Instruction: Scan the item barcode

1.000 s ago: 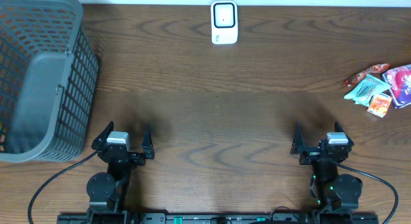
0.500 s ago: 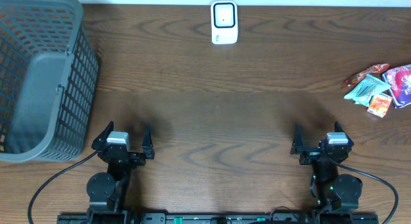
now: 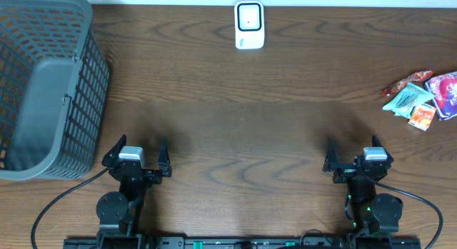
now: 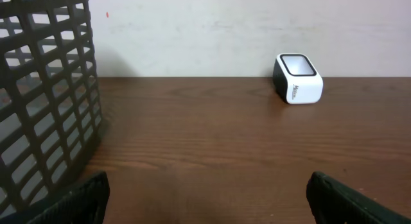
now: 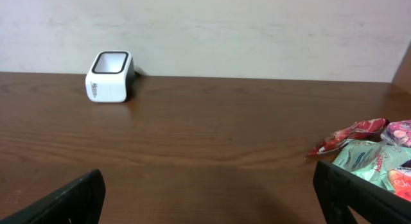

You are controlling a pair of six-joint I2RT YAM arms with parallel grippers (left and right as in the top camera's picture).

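A white barcode scanner (image 3: 249, 24) with a dark-framed pale window stands at the back middle of the table, also in the left wrist view as the scanner (image 4: 298, 87) and in the right wrist view as the scanner (image 5: 110, 76). Several snack packets (image 3: 421, 95) lie at the right edge, red, teal and orange, with the same packets (image 5: 369, 150) in the right wrist view. My left gripper (image 3: 137, 155) rests open near the front left, nothing between its fingers. My right gripper (image 3: 355, 158) rests open near the front right, also holding nothing.
A large grey mesh basket (image 3: 43, 85) fills the left side of the table, its wall (image 4: 45, 102) close to my left gripper. A pale wall runs behind the table's far edge.
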